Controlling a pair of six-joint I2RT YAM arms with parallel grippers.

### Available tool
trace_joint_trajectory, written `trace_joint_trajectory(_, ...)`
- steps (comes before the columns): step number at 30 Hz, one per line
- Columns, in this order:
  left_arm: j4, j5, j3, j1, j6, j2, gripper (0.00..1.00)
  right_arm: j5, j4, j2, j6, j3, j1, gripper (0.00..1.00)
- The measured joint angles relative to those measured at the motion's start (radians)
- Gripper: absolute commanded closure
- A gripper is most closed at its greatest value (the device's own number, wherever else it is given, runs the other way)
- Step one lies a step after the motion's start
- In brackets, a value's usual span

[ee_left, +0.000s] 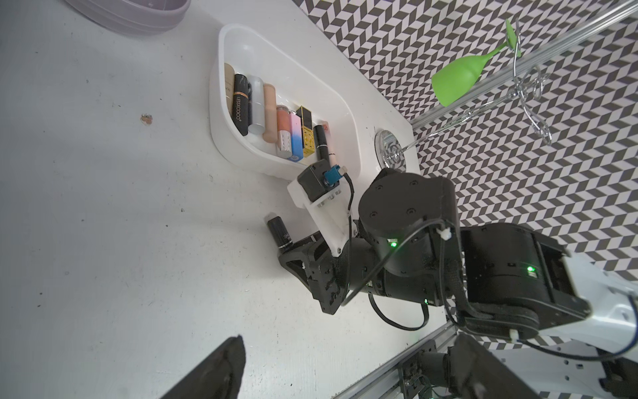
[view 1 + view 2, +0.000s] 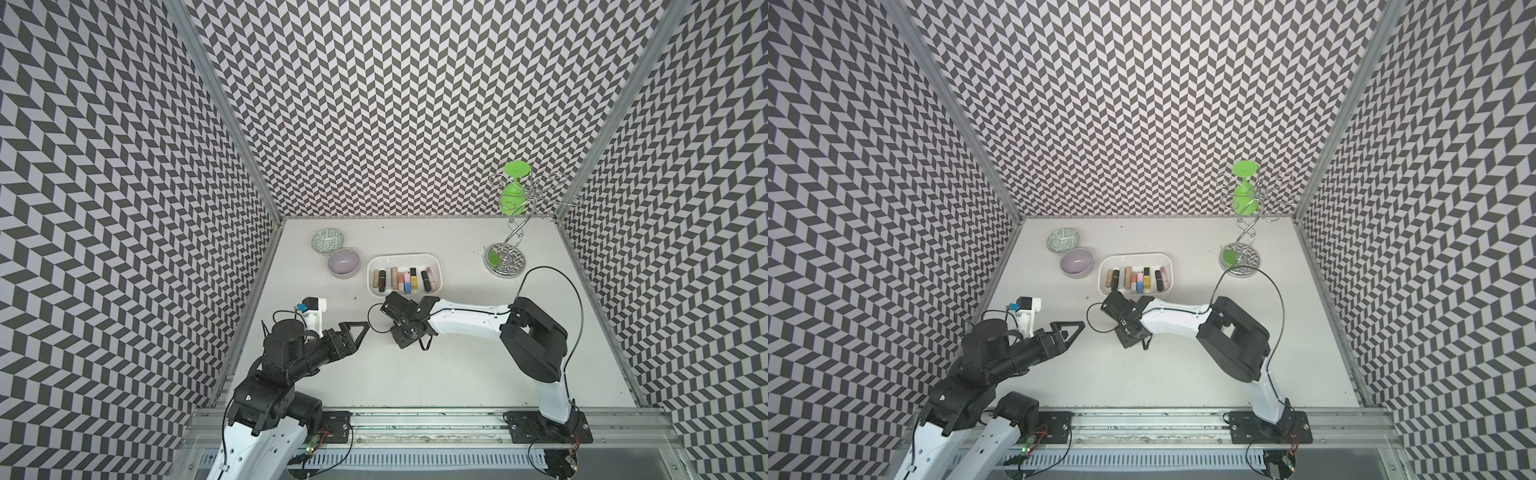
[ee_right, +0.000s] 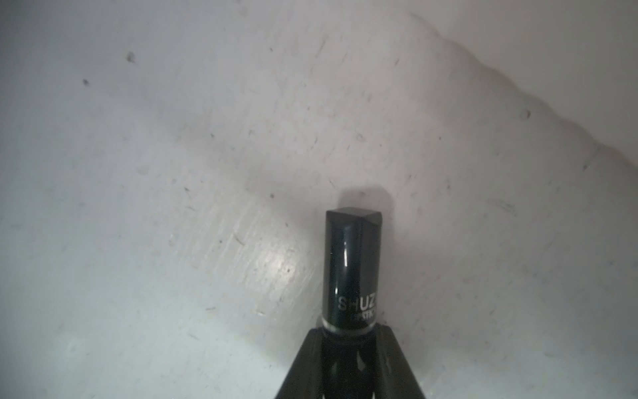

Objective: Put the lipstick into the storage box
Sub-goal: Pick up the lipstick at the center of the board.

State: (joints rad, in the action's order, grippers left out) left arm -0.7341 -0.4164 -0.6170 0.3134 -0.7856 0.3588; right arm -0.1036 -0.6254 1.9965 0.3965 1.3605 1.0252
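While gripped by the right pincer (image 3: 350, 349), the lipstick (image 3: 352, 269) is outside the storage box (image 2: 415, 262).
Table (image 2: 457, 365) carries the box. Left pincer (image 2: 356, 334) stands wide open, empty. Right pincer is closed on the black lipstick just beside the box's near wall: long axis in line with the fingers, cap end pointing away, base hidden between them; both top views hide it.
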Motion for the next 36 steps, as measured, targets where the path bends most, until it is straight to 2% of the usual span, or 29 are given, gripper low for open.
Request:
trace_joint_trajectory(7,0.054,-0.024,0.032,0.0,-0.028,0.0,0.01,0.011,-0.003,-0.121,0.02,-0.116,0.0,0.76)
trace_joint_trajectory(19,0.197,-0.127,0.129,0.0,-0.083,0.038,0.01,0.059,0.025,-0.416,0.083,-0.359,-0.022,0.76)
trace_joint_trajectory(27,0.415,-0.246,0.261,0.017,-0.19,0.014,0.01,0.136,0.039,-0.616,0.132,-0.483,-0.114,0.76)
trace_joint_trajectory(36,0.728,-0.309,0.39,0.112,-0.358,0.004,0.01,0.267,0.059,-0.82,0.175,-0.507,-0.264,0.76)
